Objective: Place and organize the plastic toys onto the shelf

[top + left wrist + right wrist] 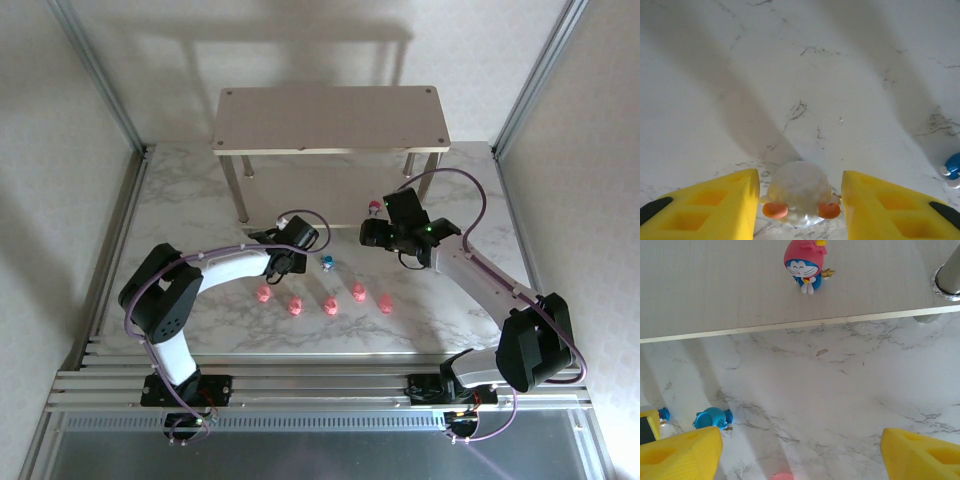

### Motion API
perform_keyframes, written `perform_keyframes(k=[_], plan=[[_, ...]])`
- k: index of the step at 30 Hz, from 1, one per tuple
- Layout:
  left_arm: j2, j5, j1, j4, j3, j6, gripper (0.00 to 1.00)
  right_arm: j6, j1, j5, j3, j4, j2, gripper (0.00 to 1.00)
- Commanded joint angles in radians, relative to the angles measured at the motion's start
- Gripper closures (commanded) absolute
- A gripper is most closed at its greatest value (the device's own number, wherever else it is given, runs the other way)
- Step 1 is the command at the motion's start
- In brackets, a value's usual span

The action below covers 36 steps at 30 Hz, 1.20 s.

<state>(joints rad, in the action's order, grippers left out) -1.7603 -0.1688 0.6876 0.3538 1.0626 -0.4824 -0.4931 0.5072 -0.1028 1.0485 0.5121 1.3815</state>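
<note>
On the marble table (200, 200), the left gripper (800, 200) is right down low, its yellow fingers (725, 205) flanking a whitish toy (799, 187) with orange feet. The gap is narrow and tight on both sides, and I cannot tell whether they pinch it. A blue toy (953, 167) lies nearby. The right gripper (800, 450) hangs spread wide with nothing between its fingers, facing the shelf (715, 290), where 1 red-hooded toy (805, 265) stands on the lower board. 5 pink toys (329, 305) sit in a loose row on the marble, nearer the arm bases.
</note>
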Motion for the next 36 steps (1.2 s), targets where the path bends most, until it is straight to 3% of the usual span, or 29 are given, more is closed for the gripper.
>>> perform_keyframes(k=[1,11,23,36], plan=[[0.026,0.016,0.013,0.031,-0.021,-0.018,0.53,-0.001,-0.006,0.004,-0.013,-0.004,-0.026,0.17],[0.023,0.002,0.013,0.018,-0.028,-0.018,0.56,-0.001,-0.011,0.002,-0.017,-0.007,-0.025,0.17],[0.051,0.016,0.007,-0.012,-0.048,0.013,0.72,0.001,-0.016,0.000,-0.012,-0.001,-0.016,0.17],[0.124,0.061,-0.082,0.034,0.106,0.078,0.71,0.001,-0.016,0.016,0.017,0.003,-0.003,0.17]])
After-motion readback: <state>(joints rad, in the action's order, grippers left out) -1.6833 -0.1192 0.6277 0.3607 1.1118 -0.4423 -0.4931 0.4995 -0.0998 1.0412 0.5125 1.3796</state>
